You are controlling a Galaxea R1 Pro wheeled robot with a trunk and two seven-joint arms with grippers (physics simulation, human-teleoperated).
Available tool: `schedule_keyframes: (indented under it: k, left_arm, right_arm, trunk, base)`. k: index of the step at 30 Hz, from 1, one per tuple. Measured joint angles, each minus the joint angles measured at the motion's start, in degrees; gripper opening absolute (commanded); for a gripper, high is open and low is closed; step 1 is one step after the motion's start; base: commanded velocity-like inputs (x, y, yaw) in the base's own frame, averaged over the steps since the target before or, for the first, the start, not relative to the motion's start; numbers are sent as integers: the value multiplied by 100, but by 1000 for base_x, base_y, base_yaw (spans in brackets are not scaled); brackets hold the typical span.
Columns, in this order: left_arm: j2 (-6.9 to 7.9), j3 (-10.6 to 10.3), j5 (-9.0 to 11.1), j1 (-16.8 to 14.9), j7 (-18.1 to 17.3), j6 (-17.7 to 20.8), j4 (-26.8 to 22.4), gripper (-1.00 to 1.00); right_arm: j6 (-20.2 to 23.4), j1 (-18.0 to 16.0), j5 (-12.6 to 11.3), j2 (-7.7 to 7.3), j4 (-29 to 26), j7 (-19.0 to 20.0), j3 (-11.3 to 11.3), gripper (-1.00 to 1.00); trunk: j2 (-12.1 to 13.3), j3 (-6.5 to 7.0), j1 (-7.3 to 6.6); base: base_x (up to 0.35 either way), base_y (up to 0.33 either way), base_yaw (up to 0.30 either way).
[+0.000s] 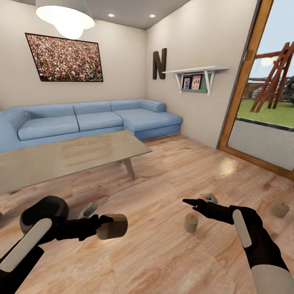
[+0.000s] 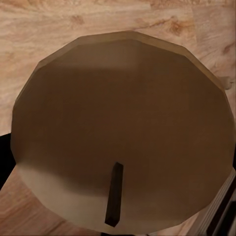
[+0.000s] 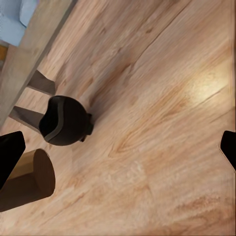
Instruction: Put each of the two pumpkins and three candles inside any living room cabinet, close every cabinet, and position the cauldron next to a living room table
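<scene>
The left gripper (image 1: 102, 225) clamps a stubby tan candle (image 1: 112, 226) sideways near the glossy table (image 1: 61, 157), its wick end plain from the left wrist, while the right gripper (image 1: 200, 201) gapes empty above the floor candle (image 1: 190, 223)

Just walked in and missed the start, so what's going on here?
A two-armed robot is collecting candles in the living room. Its left gripper holds one candle sideways above the wood floor. The right gripper is open, above a second candle standing on the floor. A third candle sits farther right. The coffee table stands ahead, before the blue sofa.
</scene>
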Motion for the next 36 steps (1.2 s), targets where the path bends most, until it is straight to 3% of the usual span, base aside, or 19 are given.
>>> schedule_keyframes:
  k: [8, 16, 23, 36]
  left_arm:
    - [0, 3, 25, -2, -4, -8, -1, -100]
    - [8, 7, 21, -2, -11, -4, -1, -100]
    - [9, 7, 21, -2, -19, -4, -2, -100]
    - [9, 8, 29, -2, -16, -8, -2, -100]
  right_arm:
    - [27, 1, -24, -1, -44, 30, -1, 100]
    - [-25, 1, -389, -10, -6, 31, 2, 100]
    - [-34, 1, -422, -11, 2, 27, 2, 100]
    - [-34, 1, -431, -10, -7, 26, 2, 100]
  trunk:
    - [0, 9, 0]
    - [0, 54, -1]
    - [0, 96, 0]
    - [0, 103, 0]
  base:
    - [146, -108, -23]
    - [148, -7, -192]
    - [148, 13, -186]
    - [142, 10, -11]
